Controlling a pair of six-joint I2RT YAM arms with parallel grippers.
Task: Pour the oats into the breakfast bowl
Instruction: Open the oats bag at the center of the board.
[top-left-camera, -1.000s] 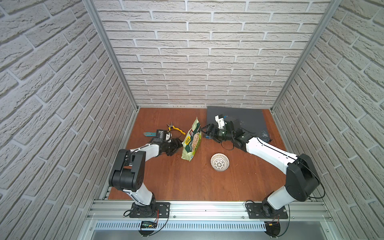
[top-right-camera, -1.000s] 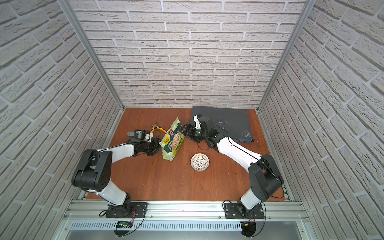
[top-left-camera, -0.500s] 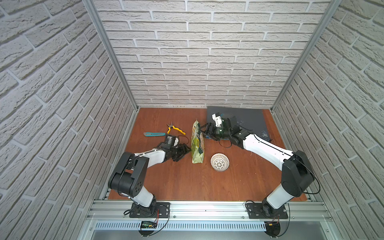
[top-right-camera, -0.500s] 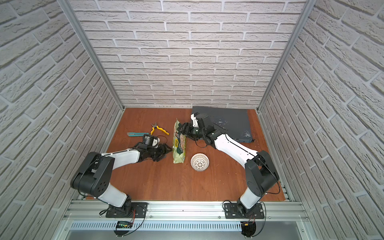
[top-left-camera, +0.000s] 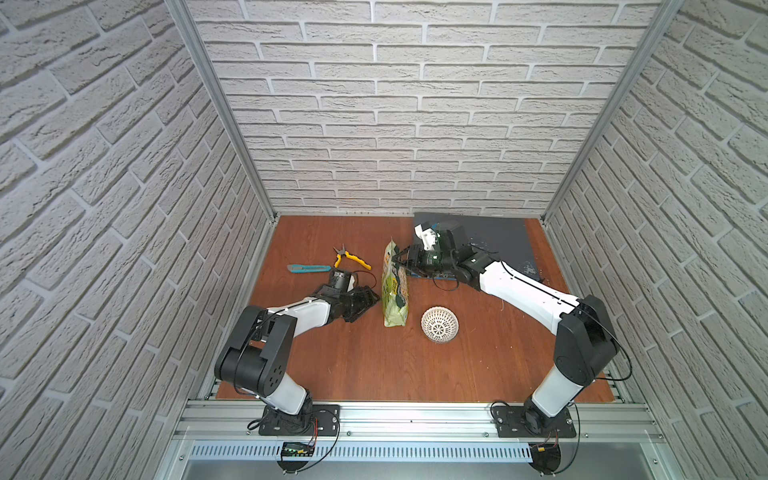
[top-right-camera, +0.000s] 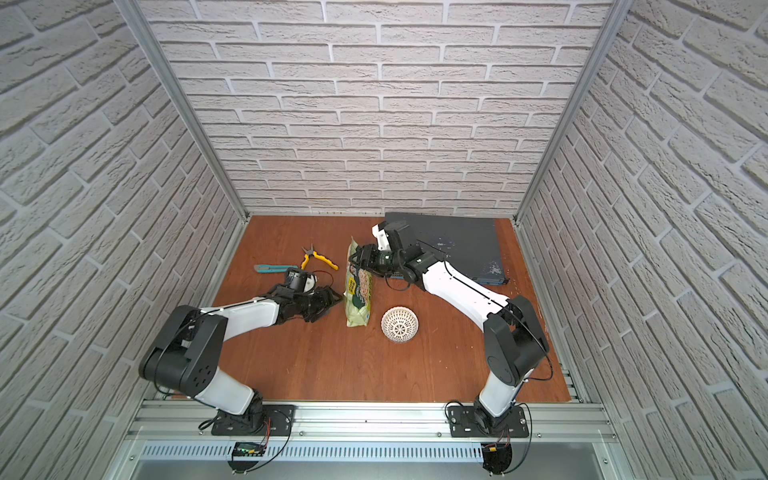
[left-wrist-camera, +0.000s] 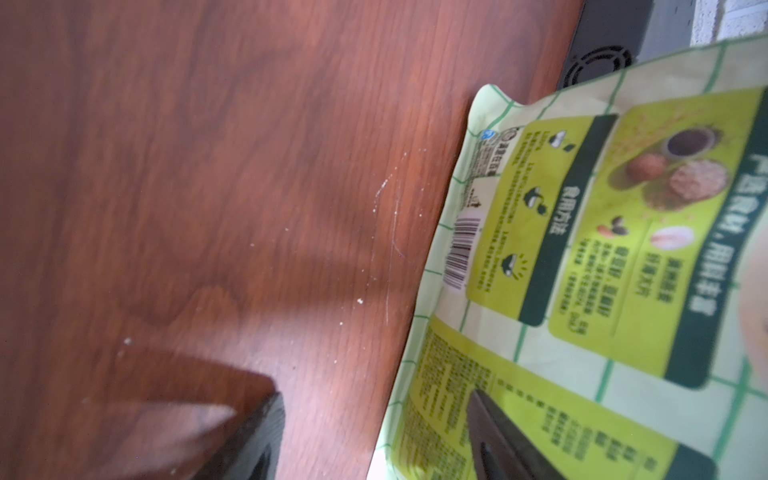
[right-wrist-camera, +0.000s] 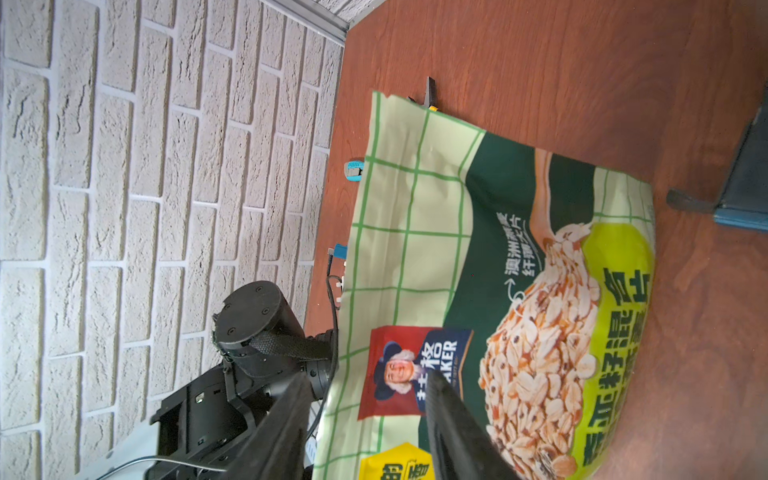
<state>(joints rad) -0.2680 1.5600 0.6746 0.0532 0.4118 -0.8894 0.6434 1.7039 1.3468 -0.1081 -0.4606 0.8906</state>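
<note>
Pouch (right-wrist-camera: 457, 249) shows "AKER"; right jaws straddle its edge, grip unclear; left jaws wide, empty.

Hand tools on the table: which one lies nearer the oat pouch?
The yellow-handled pliers; the teal utility knife lies farther from the pouch.

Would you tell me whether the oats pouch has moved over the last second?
Yes: the oats pouch has shifted closer to the breakfast bowl, which stayed put, and turned edge-on.
</note>
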